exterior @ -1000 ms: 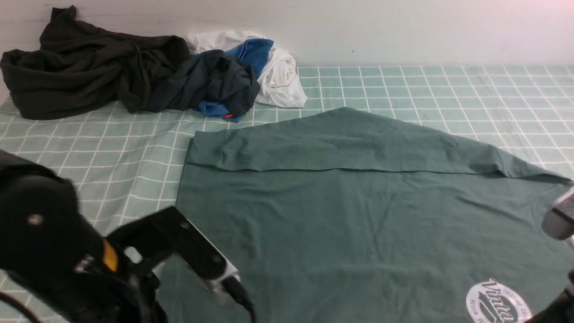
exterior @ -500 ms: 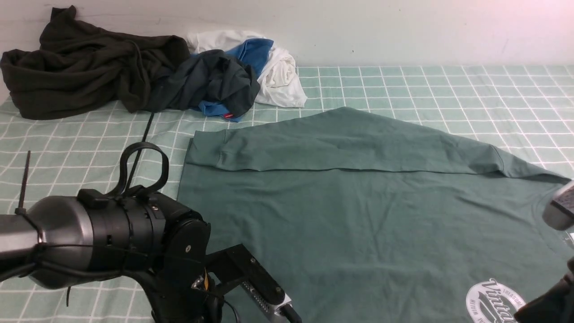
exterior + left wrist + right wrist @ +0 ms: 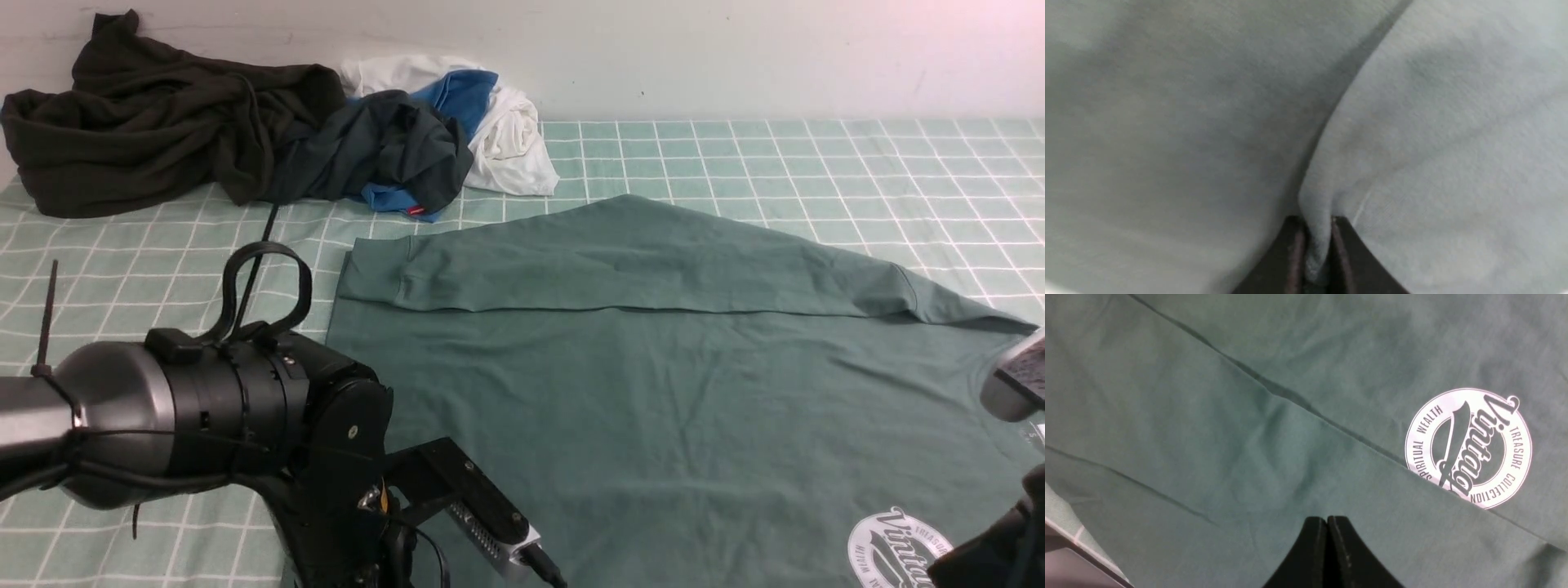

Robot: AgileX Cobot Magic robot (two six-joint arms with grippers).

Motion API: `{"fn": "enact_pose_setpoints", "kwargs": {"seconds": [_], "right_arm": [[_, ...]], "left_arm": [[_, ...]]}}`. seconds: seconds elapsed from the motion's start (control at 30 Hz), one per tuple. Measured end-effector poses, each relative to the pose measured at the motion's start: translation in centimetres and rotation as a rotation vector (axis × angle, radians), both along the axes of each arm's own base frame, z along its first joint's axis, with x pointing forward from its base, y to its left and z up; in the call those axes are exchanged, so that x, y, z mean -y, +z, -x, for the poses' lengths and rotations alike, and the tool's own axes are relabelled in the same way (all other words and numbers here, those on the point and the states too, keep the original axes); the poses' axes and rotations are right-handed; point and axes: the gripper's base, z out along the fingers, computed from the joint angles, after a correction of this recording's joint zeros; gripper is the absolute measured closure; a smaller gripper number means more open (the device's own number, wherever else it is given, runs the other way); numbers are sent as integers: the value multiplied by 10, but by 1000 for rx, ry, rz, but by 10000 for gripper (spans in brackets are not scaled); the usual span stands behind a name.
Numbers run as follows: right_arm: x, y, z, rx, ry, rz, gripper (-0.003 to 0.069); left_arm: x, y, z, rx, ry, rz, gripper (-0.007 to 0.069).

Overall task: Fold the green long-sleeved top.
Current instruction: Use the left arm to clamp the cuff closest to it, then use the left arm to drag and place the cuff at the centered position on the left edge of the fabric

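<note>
Mint grid-clothed desk [image 3: 816,155] bears the dusty-green cotton long-sleeved top [image 3: 653,392]; left pincer [image 3: 1316,245] clamps its seven-o'clock edge, right pincer [image 3: 1327,539] together, empty. Next, likely: lift across.

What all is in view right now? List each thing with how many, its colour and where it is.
green long-sleeved top: one, dusty green, spread flat on the cloth, one sleeve folded across its far edge
logo print: one, white, round, on the top at the near right
olive-black garment: one, very dark, crumpled far left by the wall
charcoal garment: one, dark, bunched beside it
blue garment: one, blue, in that pile
white garment: one, white, at the pile's right end
grid cloth: one, pale mint with white lines, under everything
left end effector: one, black, shut on a pinch of the top
right end effector: one, black, shut, over the top near the logo
</note>
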Motion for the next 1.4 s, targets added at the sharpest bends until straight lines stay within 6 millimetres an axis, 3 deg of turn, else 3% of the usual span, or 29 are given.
{"fn": "enact_pose_setpoints", "kwargs": {"seconds": [0.1, 0.37, 0.57, 0.77, 0.97, 1.07, 1.2, 1.3, 1.4], "right_arm": [[0, 0, -1, 17, -2, -1, 673], [5, 1, -7, 73, -49, 42, 673], [13, 1, -10, 89, -134, 100, 673], [22, 2, -13, 119, -244, 166, 673], [26, 2, -15, 132, -310, 176, 673], [26, 3, -15, 140, -311, 171, 673], [25, 3, -16, 149, -311, 165, 673], [25, 4, -17, 158, -310, 160, 673], [25, 4, -17, 163, -309, 157, 673]], "left_arm": [[5, 22, -12, 52, -32, -9, 587], [27, 115, -60, 280, -75, -2, 587], [43, 154, -86, 373, -62, 43, 587], [51, 154, -107, 403, -55, 25, 587], [38, 122, -139, 341, 9, -28, 587], [27, 92, -161, 304, 48, -58, 587], [27, 76, -171, 302, 55, -58, 575], [30, 61, -178, 305, 63, -57, 515], [30, 54, -184, 330, 121, -56, 401]]}}
